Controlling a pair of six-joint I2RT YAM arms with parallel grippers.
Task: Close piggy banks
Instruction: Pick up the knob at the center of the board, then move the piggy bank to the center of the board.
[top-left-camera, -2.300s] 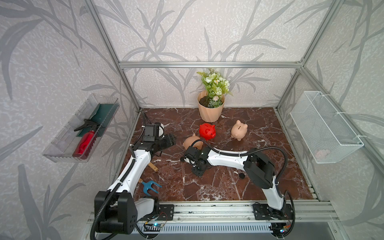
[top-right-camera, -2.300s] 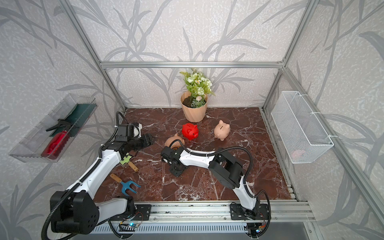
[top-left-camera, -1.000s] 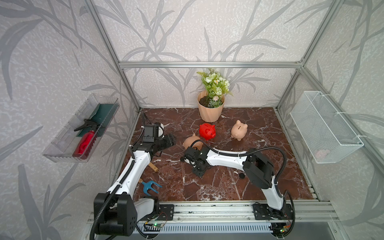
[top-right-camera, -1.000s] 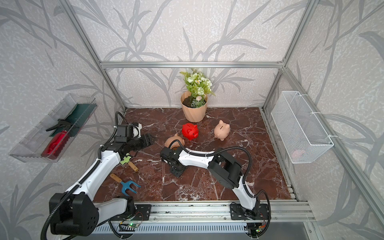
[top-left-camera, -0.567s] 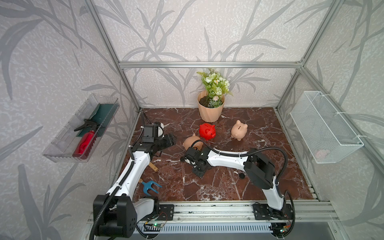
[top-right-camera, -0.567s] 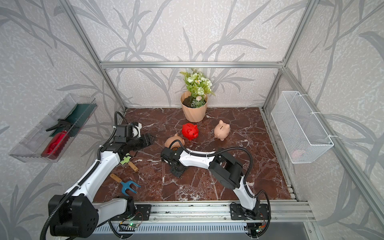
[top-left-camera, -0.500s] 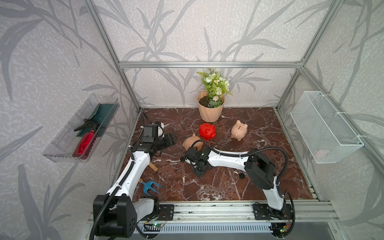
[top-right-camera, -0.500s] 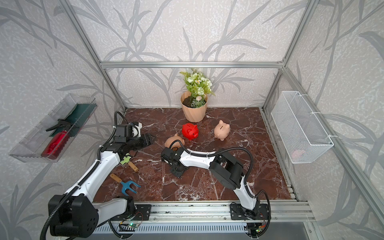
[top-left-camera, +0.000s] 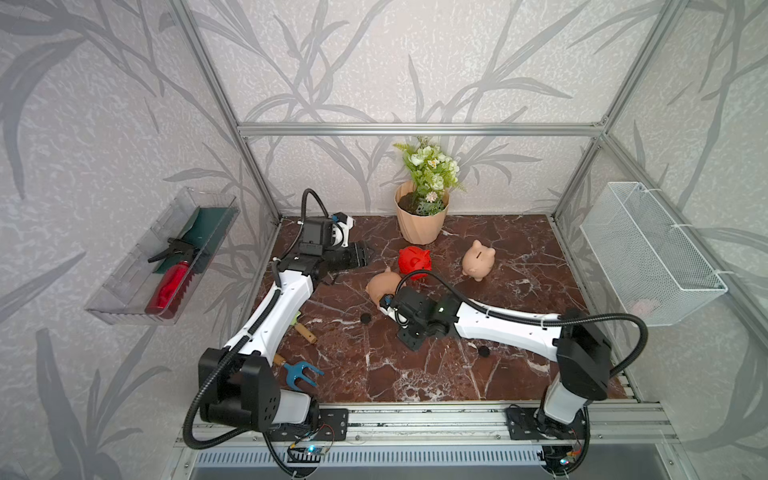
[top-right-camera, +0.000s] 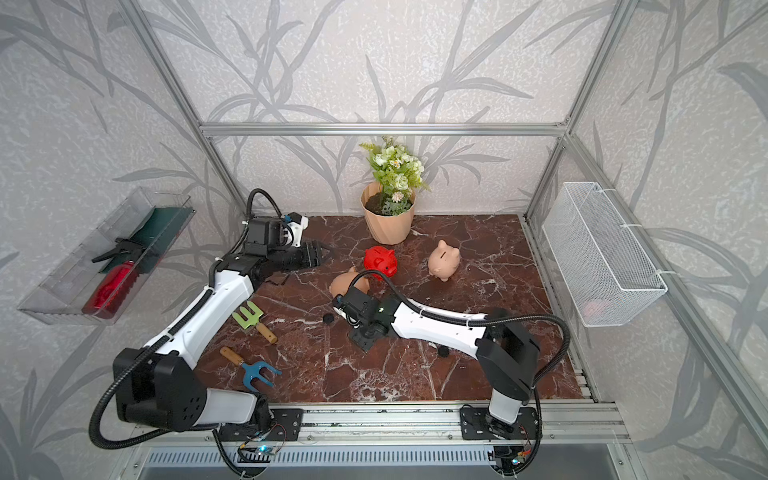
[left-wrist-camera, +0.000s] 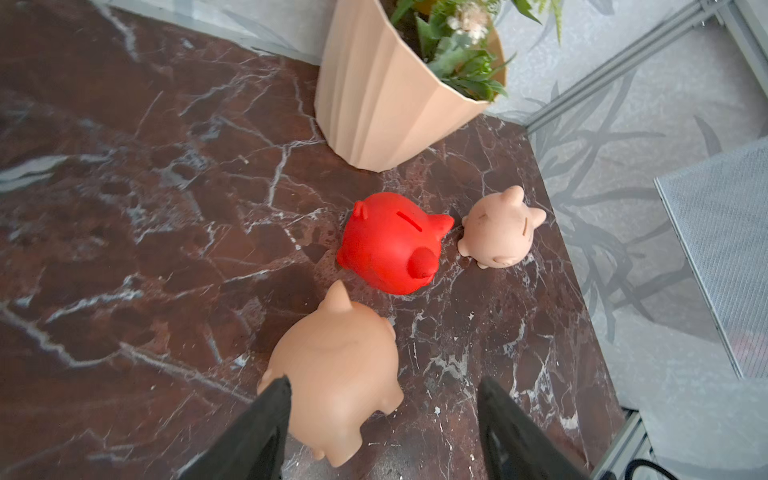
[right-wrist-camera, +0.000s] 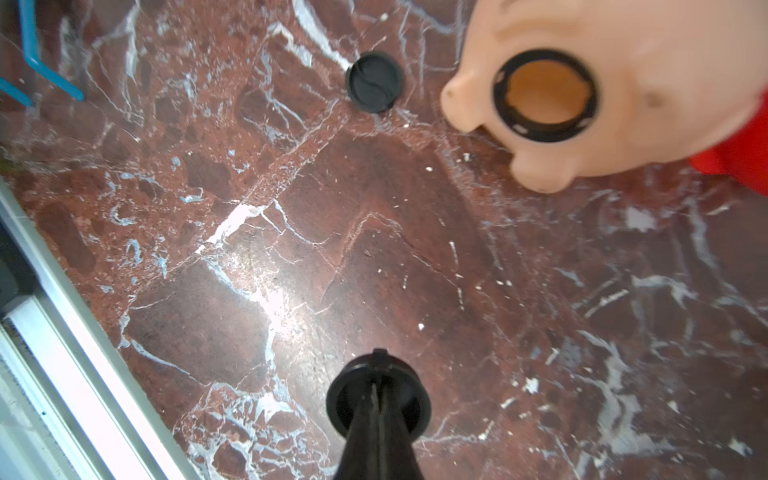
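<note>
Three piggy banks stand near the middle of the marble floor. The red piggy bank (top-left-camera: 414, 262) (left-wrist-camera: 390, 243) and a peach-tan piggy bank (top-left-camera: 478, 261) (left-wrist-camera: 498, 232) are upright. Another peach-tan piggy bank (top-left-camera: 381, 286) (left-wrist-camera: 336, 365) lies on its side, its round belly hole (right-wrist-camera: 544, 89) uncovered. My left gripper (top-left-camera: 360, 259) (left-wrist-camera: 382, 382) is open just left of it, one finger (left-wrist-camera: 270, 415) overlapping its rump without gripping. My right gripper (top-left-camera: 411, 338) (right-wrist-camera: 376, 390) is shut on a black round plug (right-wrist-camera: 345, 399), low over the floor in front of that pig.
Loose black plugs lie on the floor (top-left-camera: 365, 318) (right-wrist-camera: 373, 87) and near the right arm (top-left-camera: 483, 351). A ribbed flowerpot (top-left-camera: 422, 216) stands at the back. A blue garden fork (top-left-camera: 301, 371) and a green one (top-right-camera: 248, 318) lie front left. A wire basket (top-left-camera: 648, 253) hangs on the right wall.
</note>
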